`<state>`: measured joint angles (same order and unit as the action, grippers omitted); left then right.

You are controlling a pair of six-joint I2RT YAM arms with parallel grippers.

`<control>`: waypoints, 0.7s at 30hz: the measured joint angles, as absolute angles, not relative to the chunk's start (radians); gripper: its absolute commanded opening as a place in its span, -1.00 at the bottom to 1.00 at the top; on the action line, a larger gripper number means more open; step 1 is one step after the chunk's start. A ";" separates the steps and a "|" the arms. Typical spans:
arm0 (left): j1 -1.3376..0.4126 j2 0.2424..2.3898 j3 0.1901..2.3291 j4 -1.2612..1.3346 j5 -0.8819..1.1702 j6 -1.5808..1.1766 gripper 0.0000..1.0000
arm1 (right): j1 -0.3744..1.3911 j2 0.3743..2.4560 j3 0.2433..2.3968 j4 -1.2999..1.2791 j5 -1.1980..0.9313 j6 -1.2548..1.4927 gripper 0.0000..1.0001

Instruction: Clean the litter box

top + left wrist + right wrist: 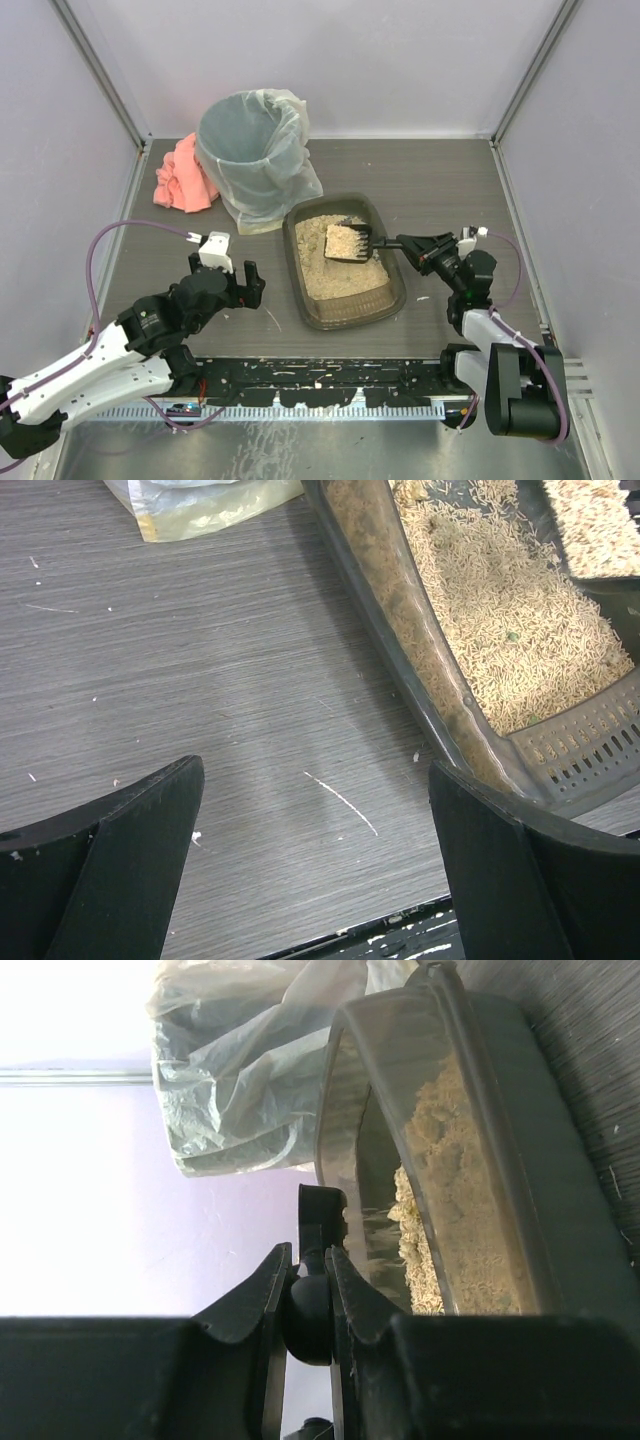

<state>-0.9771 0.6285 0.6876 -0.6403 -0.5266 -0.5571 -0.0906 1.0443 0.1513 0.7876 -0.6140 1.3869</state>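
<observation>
Wide-apart black fingers (130, 860) of the left gripper (318, 772) above grey table (200, 660), litter box (400, 670) with beige litter (500, 630) at right, plastic liner (200, 505) beyond.

Lit softly from overhead; faint shadow beside the bin (255, 180) on the counter (440, 190). Blown out white at left through right wrist camera; dark, soft-focus at the near jaws. Sharp on counter grain through left wrist.

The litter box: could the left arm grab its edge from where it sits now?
Probably yes. The left gripper is open over bare table just beside the litter box, at its left wall, with nothing between them; the scoop in the right gripper comes in from the opposite side.
</observation>
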 measured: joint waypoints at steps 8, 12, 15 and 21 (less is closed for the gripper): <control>-0.977 0.628 0.688 -0.640 -0.526 -0.560 0.92 | -0.104 1.043 0.143 0.815 -0.627 1.416 -0.99; -0.977 0.628 0.688 -0.640 -0.525 -0.560 0.93 | -0.112 1.037 0.147 0.810 -0.616 1.407 -0.99; -0.977 0.628 0.688 -0.640 -0.527 -0.560 0.93 | -0.120 1.038 0.144 0.827 -0.626 1.425 -0.99; -0.977 0.626 0.688 -0.640 -0.527 -0.560 0.93 | -0.107 1.062 0.141 0.861 -0.625 1.441 -0.99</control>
